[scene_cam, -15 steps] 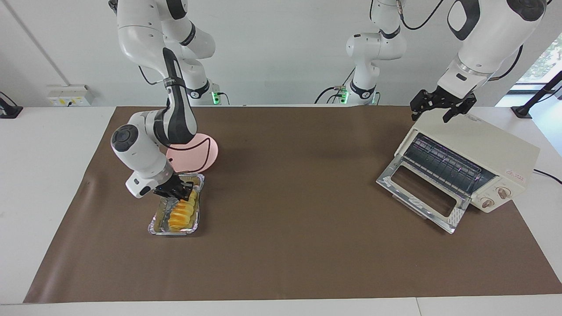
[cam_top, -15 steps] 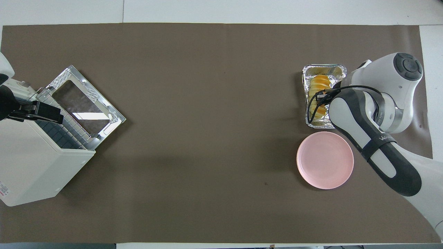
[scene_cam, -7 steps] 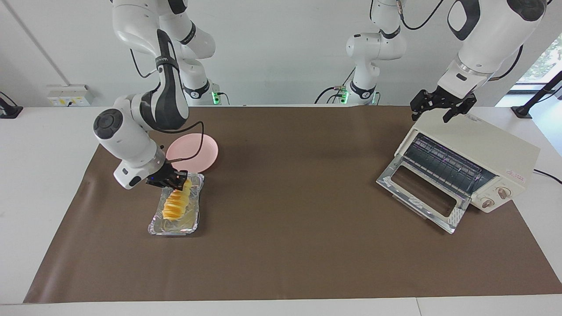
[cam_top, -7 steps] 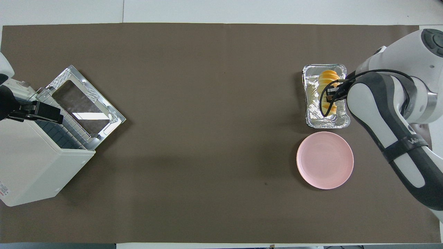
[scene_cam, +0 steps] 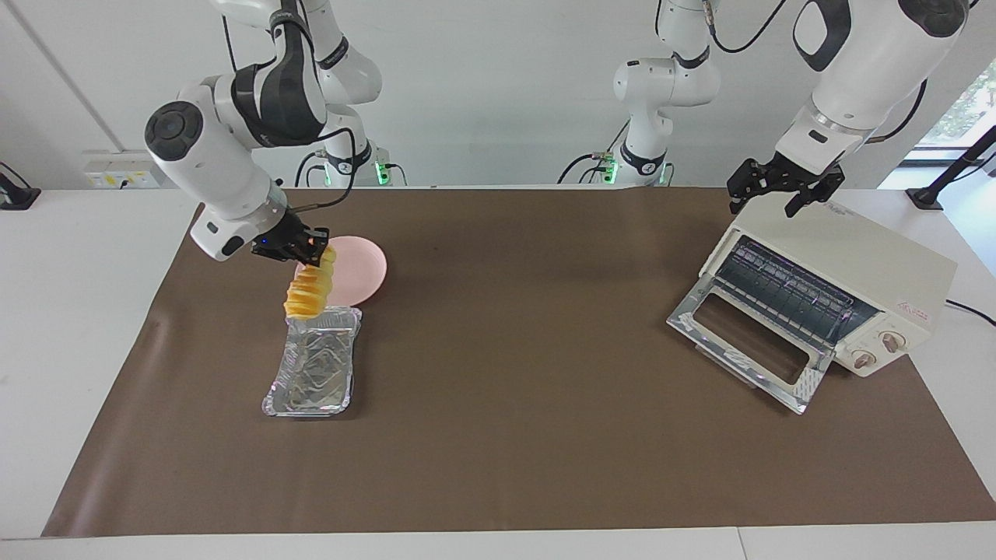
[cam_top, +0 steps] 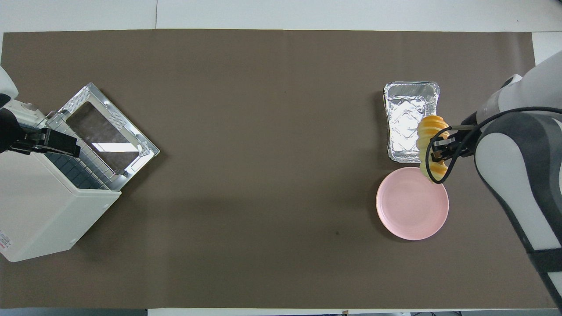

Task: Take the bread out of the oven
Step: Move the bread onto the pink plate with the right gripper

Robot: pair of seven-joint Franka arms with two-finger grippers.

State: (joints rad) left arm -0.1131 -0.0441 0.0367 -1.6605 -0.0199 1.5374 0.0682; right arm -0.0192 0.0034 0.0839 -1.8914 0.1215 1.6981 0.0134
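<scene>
Bread [scene_cam: 310, 290] clamped in right end effector [scene_cam: 305, 250], hanging over foil tray [scene_cam: 313, 372] edge; left end effector [scene_cam: 778, 189] wide, over oven [scene_cam: 871, 268]

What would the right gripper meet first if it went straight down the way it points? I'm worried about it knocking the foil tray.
Probably the foil tray: the right gripper, shut on the bread, hangs over that tray's edge beside the pink plate. Depth is uncertain.
</scene>
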